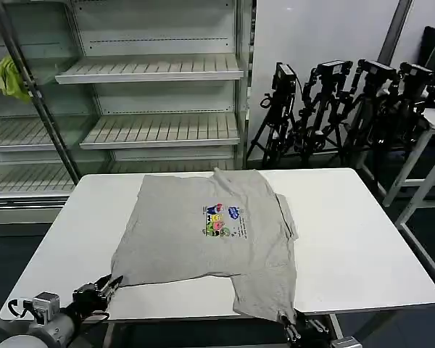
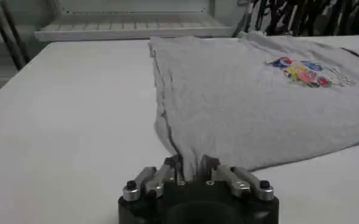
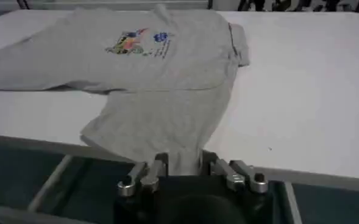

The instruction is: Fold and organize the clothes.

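Head view: we are seeing the grey T-shirt (image 1: 210,239) lying on the white table (image 1: 355,239), chest print (image 1: 219,219) facing up, one part hanging over the near edge. Our left gripper (image 1: 113,283) is pinching the shirt's near-left corner; our right gripper (image 1: 288,325) is holding the overhanging part at the near edge.

Left wrist view: the left gripper (image 2: 190,170) is clamping a grey fabric fold between its fingers.

Right wrist view: the right gripper (image 3: 182,165) is closing on the shirt's hanging edge, above table level.
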Available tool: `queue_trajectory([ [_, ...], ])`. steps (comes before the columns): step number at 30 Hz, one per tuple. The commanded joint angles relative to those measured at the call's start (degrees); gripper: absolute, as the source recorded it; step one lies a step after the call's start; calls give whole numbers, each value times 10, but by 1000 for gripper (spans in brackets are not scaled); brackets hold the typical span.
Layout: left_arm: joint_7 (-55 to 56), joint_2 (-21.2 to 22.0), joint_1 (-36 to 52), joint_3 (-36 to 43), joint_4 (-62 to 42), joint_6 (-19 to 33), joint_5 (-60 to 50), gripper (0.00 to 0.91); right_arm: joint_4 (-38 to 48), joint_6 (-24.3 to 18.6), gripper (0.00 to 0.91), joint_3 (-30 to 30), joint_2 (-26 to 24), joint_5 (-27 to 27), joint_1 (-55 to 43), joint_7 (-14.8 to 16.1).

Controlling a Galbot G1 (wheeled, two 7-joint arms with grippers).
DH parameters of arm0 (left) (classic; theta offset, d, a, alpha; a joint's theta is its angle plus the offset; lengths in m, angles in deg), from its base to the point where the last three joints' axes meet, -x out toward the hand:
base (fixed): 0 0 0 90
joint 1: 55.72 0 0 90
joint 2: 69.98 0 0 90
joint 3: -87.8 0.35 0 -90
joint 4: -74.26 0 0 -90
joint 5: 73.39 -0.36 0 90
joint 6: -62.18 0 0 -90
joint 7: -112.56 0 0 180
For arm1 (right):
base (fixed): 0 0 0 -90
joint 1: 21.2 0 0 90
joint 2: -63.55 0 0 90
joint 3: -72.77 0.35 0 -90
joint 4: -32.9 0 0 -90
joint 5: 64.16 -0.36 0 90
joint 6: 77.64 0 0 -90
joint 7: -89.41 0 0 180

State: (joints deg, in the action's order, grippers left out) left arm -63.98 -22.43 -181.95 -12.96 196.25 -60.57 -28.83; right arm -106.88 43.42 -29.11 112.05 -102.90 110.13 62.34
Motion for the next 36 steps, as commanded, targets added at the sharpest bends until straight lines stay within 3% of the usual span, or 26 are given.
queue_trajectory([
  [1, 0, 0, 0, 2, -3, -2, -1, 50, 2, 2, 0, -3, -1, -1, -1, -2],
  [22, -23, -1, -17, -19, 16, 9, -33, 40, -13, -16, 0, 3, -5, 22, 13, 8],
  [36, -22, -13, -104, -90, 91, 6, -27, 50, -92, -20, 0, 74, -37, 19, 98, 1],
])
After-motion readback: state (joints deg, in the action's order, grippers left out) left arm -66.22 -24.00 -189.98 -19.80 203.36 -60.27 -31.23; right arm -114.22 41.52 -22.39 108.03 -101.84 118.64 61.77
